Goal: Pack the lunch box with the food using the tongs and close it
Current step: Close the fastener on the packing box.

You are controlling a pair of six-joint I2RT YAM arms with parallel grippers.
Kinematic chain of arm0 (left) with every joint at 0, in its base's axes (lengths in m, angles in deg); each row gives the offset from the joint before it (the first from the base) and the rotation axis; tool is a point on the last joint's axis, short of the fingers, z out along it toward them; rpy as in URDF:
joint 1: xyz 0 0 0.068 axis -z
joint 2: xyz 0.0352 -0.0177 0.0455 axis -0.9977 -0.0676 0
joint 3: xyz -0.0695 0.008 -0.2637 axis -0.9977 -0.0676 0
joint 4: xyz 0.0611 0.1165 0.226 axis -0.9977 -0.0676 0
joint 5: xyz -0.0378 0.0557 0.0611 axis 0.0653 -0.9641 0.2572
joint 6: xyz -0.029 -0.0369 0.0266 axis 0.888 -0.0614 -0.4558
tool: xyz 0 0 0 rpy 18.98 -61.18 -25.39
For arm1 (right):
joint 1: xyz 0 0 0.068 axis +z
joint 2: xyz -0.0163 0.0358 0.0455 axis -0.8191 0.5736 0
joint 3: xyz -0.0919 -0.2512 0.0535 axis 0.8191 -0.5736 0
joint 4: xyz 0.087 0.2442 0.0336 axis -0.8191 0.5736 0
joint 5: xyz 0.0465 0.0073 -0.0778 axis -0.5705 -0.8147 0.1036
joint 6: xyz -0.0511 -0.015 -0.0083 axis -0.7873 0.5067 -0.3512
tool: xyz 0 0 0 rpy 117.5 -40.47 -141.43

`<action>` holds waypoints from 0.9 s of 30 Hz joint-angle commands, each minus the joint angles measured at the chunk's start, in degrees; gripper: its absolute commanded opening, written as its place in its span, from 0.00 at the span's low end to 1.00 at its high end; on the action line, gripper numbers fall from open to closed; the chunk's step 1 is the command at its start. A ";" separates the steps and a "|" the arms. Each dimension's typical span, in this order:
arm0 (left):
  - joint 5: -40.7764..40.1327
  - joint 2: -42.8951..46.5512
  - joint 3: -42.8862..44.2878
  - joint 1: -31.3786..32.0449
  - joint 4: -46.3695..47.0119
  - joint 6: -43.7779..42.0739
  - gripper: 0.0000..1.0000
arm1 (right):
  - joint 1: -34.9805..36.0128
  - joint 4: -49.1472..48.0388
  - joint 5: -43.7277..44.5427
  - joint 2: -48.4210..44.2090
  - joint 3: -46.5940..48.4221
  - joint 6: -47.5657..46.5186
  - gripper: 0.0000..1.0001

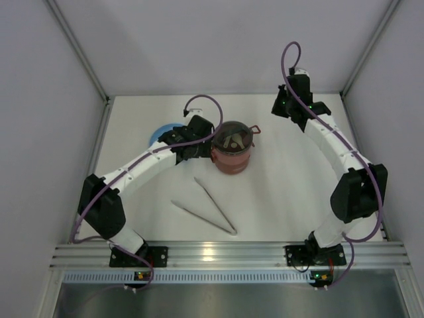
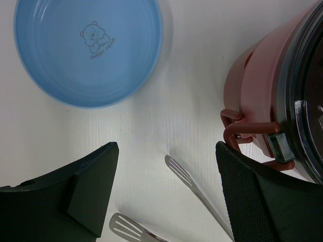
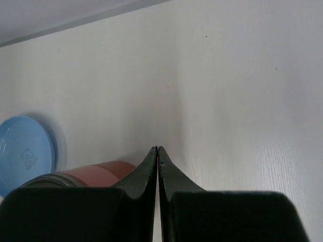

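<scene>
The left end effector (image 1: pixel 203 147) (image 2: pixel 166 169) is released, its fingers (image 2: pixel 252 201) spread wide and gripping nothing. It sits just left of the lunch box (image 1: pixel 233 150) (image 2: pixel 267 85), one finger close by the box's red side clasp (image 2: pixel 242 132); whether it touches cannot be told. The lunch box stands stacked and upright mid-table, with its top cover (image 1: pixel 234 136) on. The tongs (image 1: pixel 211 207) (image 2: pixel 180 172) lie flat on the table (image 1: pixel 298 199) nearer the arm bases, joined end near and right, tips spreading far and left. A light-blue plate (image 1: pixel 161 135) (image 2: pixel 88 50) (image 3: pixel 25 151) lies left of the box, beyond the left arm. The right end effector (image 1: pixel 282 107) (image 3: pixel 157 151) is clenched on nothing, well apart at the far right.
</scene>
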 commanded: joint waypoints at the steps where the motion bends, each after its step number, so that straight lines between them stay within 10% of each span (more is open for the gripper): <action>1: 0.22 -0.82 2.46 -0.42 2.74 0.03 0.82 | 3.33 3.29 3.38 1.34 3.83 -3.98 0.00; 27: 3.03 -7.76 3.87 -2.27 6.00 0.03 0.82 | 10.02 2.76 0.48 8.55 4.28 -4.51 0.00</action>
